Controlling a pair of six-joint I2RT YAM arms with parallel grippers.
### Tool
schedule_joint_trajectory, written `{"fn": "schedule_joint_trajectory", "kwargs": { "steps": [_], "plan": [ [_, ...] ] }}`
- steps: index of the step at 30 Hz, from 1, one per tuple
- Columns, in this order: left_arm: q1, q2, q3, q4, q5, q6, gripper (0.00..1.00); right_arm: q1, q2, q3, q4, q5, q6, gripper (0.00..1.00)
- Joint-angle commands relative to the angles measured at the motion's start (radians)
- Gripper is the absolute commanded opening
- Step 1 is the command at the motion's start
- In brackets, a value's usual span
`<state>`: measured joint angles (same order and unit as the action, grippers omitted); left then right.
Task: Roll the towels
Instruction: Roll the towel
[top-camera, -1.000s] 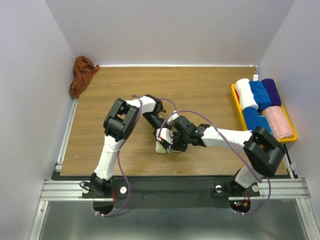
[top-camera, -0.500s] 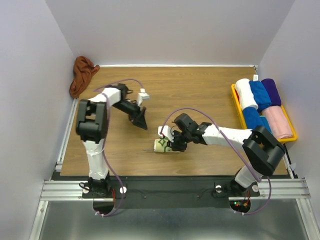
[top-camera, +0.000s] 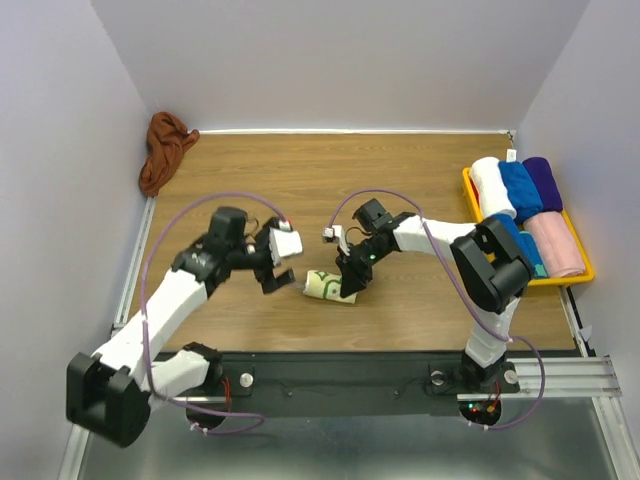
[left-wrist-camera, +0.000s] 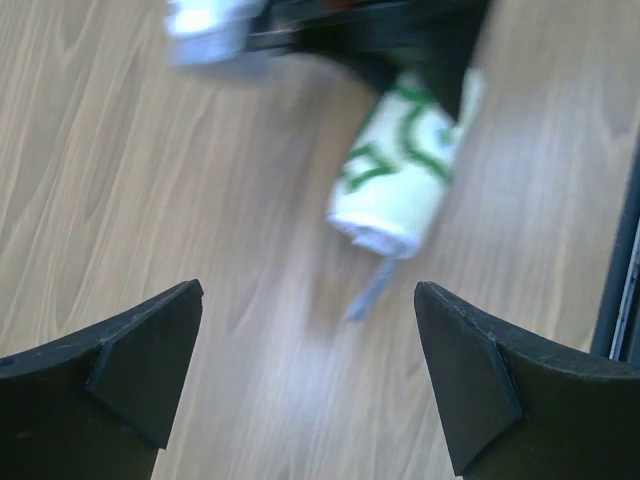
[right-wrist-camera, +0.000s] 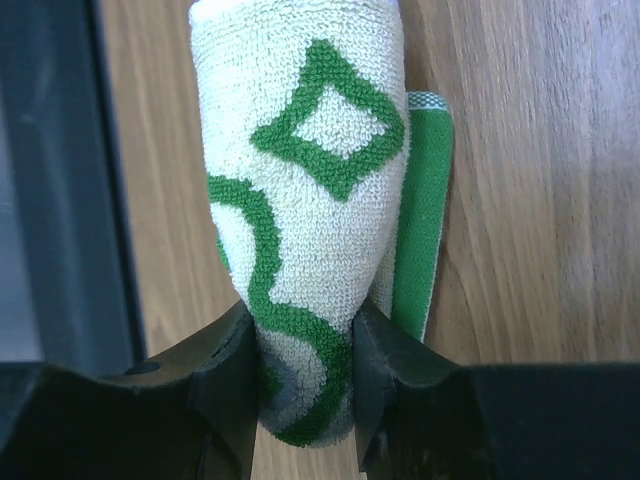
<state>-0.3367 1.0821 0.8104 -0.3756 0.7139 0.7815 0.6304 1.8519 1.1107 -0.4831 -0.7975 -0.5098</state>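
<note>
The cream towel (right-wrist-camera: 300, 200) with green patterning is seen rolled on the wooden table (top-camera: 420, 190) near its middle, one end pinched between the fingers of the right gripper (right-wrist-camera: 303, 375). A thin strip (left-wrist-camera: 365, 295) — possibly a tag, the view being blurred — trails from the other end. The left gripper (left-wrist-camera: 305, 375) is held nearby, fingers spread wide and empty. The rust-brown towel (top-camera: 163, 150) is bunched at the far left corner.

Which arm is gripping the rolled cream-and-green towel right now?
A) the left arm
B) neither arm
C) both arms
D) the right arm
D: the right gripper pinches one end of the cream-and-green towel, while the left gripper is open and clear of it.
</note>
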Motion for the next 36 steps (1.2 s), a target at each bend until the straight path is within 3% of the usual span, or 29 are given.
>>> {"fn": "schedule_joint_trajectory", "kwargs": {
  "steps": [1, 9, 21, 32, 36],
  "plan": [
    [-0.18, -0.091, -0.15, 0.194, -0.198, 0.004, 0.99, -0.035, 0.114, 0.052, -0.172, -0.12, -0.041, 0.01],
    [-0.392, -0.008, -0.203, 0.355, -0.358, 0.036, 0.99, -0.04, 0.176, 0.101, -0.258, -0.16, -0.084, 0.01],
    [-0.472, 0.122, -0.22, 0.399, -0.284, 0.183, 0.96, -0.047, 0.251, 0.159, -0.339, -0.19, -0.131, 0.01],
    [-0.509, 0.059, -0.198, 0.323, -0.261, 0.122, 0.92, -0.057, 0.268, 0.178, -0.345, -0.164, -0.137, 0.0],
    [-0.522, 0.116, -0.198, 0.314, -0.281, 0.099, 0.91, -0.055, 0.274, 0.187, -0.35, -0.164, -0.141, 0.01]
  ]
}}
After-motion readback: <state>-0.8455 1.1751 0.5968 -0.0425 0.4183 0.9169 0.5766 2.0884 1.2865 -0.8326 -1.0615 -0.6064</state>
